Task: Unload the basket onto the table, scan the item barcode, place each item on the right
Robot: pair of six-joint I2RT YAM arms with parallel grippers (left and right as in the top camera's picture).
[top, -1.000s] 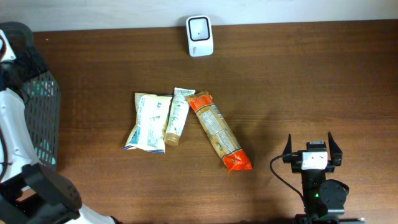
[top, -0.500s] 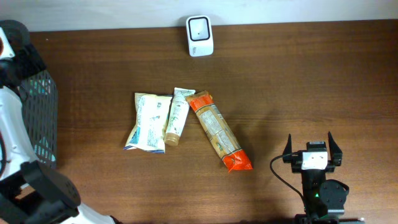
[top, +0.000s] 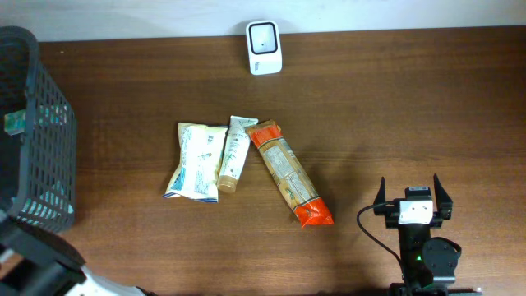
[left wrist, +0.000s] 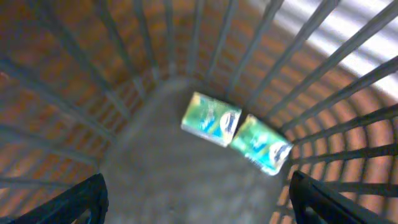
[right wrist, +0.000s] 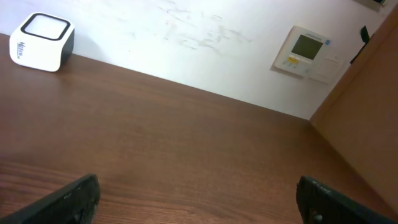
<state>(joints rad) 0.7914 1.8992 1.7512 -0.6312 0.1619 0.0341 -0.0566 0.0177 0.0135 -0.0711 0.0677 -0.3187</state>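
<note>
Since a second ago my left arm has swung toward the lower-left corner of the overhead view, uncovering the basket (top: 57,164) at the left of the table (top: 411,99). The left gripper (left wrist: 196,199) looks down into it, jaws wide and empty, above two green boxes (left wrist: 211,119) on its floor. I judge a drop-off finished. Waiting mid-table, well short of the scanner (top: 264,36): a pale packet (top: 195,161), a tube (top: 233,153) and an orange packet (top: 289,174). The right gripper (top: 412,196) sits open, empty.

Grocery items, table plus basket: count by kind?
Pouch: 1
Tube: 1
Orange packet: 1
Green boxes, inside the basket: 2
Total: 5
</note>
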